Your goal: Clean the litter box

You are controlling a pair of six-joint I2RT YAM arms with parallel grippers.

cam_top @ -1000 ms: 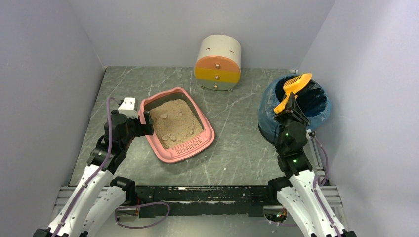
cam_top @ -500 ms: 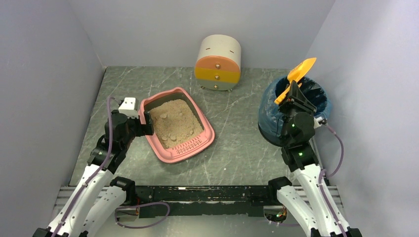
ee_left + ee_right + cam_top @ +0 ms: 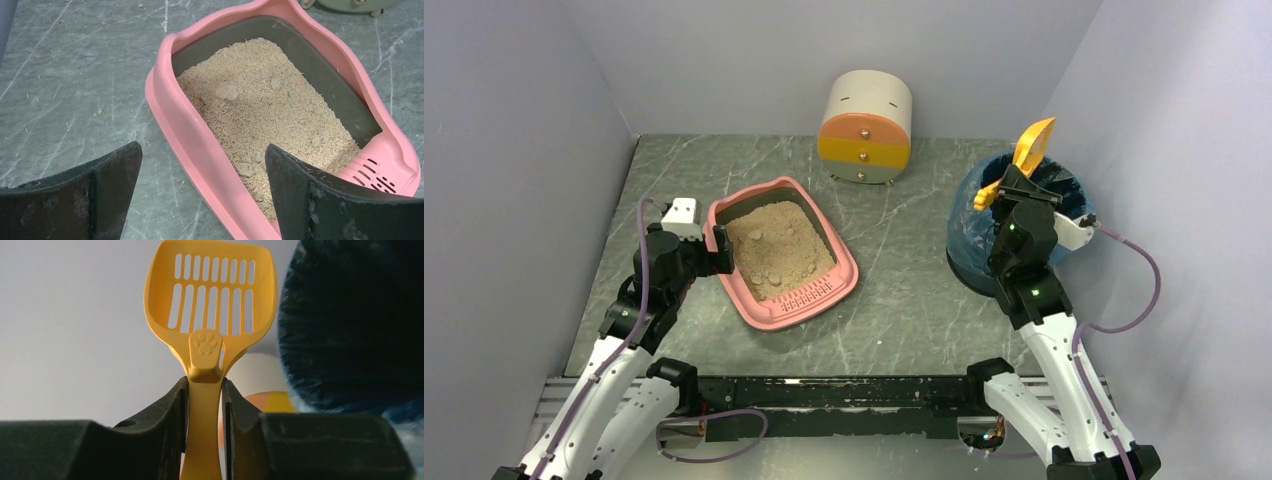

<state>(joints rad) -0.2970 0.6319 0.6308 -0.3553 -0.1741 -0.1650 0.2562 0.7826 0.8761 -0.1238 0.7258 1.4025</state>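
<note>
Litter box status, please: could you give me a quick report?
Left gripper open at litter box rim. Right gripper shut on yellow scoop, raised above blue-lined bin. Clumps visible inside box. Nothing blocking.

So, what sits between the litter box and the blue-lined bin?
Only bare marbled table between the litter box and the bin, clearest in the top view.

Shallow pink plastic litter box (image 3: 781,253) lies flat, angled on the grey marbled surface (image 3: 904,270); beige clumpy litter (image 3: 265,125) fills it
</note>
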